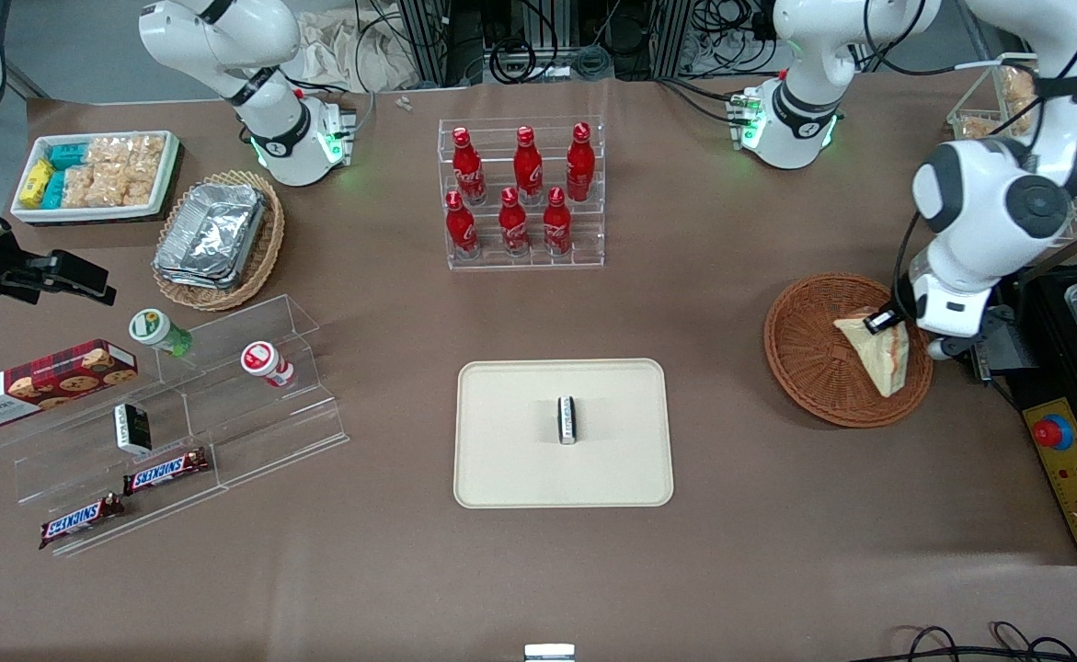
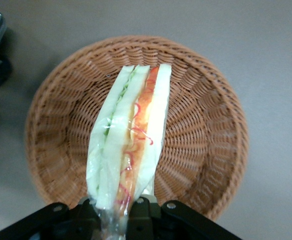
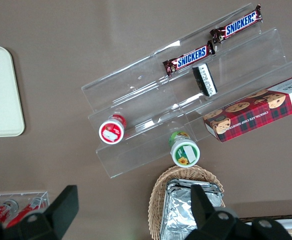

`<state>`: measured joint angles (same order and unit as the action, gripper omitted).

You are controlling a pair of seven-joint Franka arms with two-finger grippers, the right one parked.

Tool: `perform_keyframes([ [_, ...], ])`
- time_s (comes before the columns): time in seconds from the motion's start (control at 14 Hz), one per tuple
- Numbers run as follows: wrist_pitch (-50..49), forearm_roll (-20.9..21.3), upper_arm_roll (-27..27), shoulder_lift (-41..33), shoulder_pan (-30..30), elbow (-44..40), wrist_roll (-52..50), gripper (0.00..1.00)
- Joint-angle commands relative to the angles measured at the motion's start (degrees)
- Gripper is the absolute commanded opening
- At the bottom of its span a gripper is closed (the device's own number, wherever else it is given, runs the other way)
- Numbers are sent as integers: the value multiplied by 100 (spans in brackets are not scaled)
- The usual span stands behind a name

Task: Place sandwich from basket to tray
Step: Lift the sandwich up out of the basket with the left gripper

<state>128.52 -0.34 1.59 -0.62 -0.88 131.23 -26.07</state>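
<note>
in the front view, the left arm's gripper (image 1: pixel 887 322) was low over the basket (image 1: pixel 800 354), at the part of it nearest the working arm's end of the table. its fingers were clenched on one corner of the sandwich (image 1: pixel 878 354). the rest of the sandwich hung below the gripper and pointed toward the front camera, over the basket floor. i could not tell if its low tip touched the wicker or was just above it. the tray (image 1: pixel 501 460) lay well apart from the gripper, toward the parked arm's end and a little nearer to the camera. a small dark packet (image 1: pixel 567 419) stood in the middle of the tray. the rack of red bottles (image 1: pixel 521 191) was farther from the camera than the tray.

in the left wrist view, the fingers (image 2: pixel 142 206) were closed on the clear wrap at the end of the sandwich (image 2: pixel 131 145), and the edge with green and red filling faced the camera. the basket (image 2: pixel 205 145) was under it, all around.

in the right wrist view, only one end of the tray (image 3: pixel 1 92) showed, with no sandwich on it.

in my judgement the step in hand was the lift out of the basket, with the grasp already made. the next move called for raising the sandwich above the rim, then carrying it sideways to the tray. it should be set down on a bare part beside the small packet. the hold was on a corner only, so the wedge might swing or slip.
</note>
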Motion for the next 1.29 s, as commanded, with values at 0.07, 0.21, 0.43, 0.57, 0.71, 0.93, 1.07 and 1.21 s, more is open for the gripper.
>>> perform_keyframes([
  [0.07, -2397, 78, -18, 193, -44, -2149, 443, 0],
  [0.21, -2936, 78, -27, 211, -44, -2758, 698, 0],
  [0.43, -3551, 43, -71, 351, 17, -3557, 770, 0],
  [0.57, -3912, -18, -272, 632, 148, -4199, 743, 0],
  [0.71, -4036, -27, -719, 895, 158, -4648, 735, 0],
  [0.93, -3967, 8, -1527, 1300, 167, -4843, 473, 0],
  [1.07, -3809, 52, -1950, 1589, 263, -4843, -62, 0],
  [1.21, -3344, 78, -2031, 1862, 586, -4774, -293, 0],
])
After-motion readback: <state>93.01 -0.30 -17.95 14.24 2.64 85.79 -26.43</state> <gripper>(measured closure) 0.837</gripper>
